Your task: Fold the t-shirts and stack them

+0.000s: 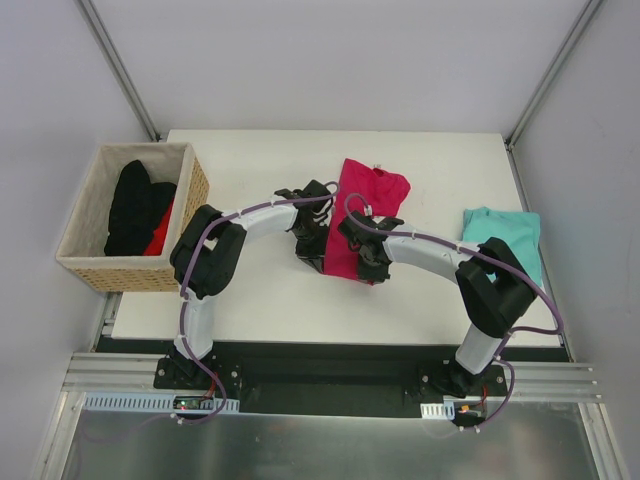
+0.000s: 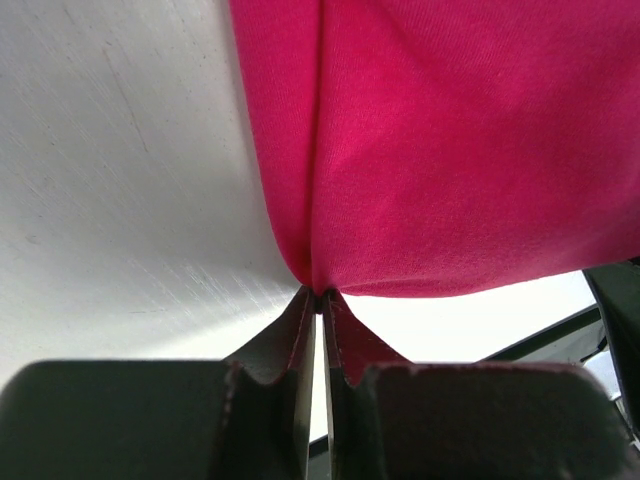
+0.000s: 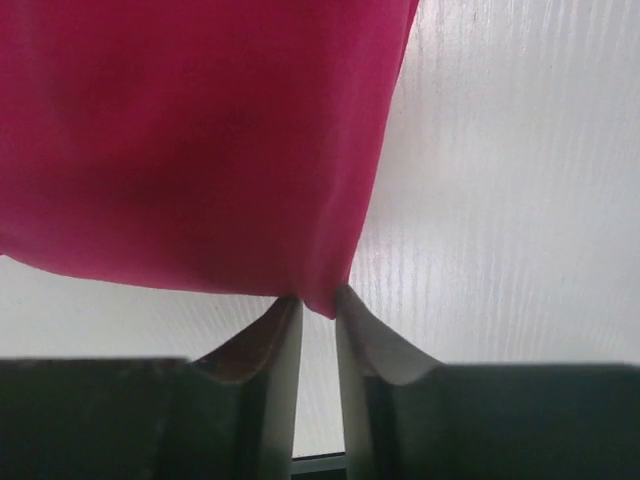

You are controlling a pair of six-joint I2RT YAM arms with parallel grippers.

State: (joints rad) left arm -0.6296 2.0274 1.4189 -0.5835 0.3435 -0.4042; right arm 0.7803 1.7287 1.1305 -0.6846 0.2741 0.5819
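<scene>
The pink t-shirt (image 1: pixel 368 195) lies in the middle of the white table (image 1: pixel 250 300), partly folded into a long strip. My left gripper (image 1: pixel 318 262) sits at its near left corner. In the left wrist view this gripper (image 2: pixel 320 293) is shut on a bunched corner of the pink t-shirt (image 2: pixel 450 150). My right gripper (image 1: pixel 368 272) is at the near right corner. In the right wrist view the gripper (image 3: pixel 318 298) has its narrow jaws pinching the corner of the pink t-shirt (image 3: pixel 200 130). The teal t-shirt (image 1: pixel 505 235) lies folded at the table's right edge.
A wicker basket (image 1: pixel 85 265) stands at the left edge of the table. It holds a black garment (image 1: pixel 135 205) and something red (image 1: pixel 160 235). Both arms reach inward across the table's middle. Metal frame posts rise at the back corners.
</scene>
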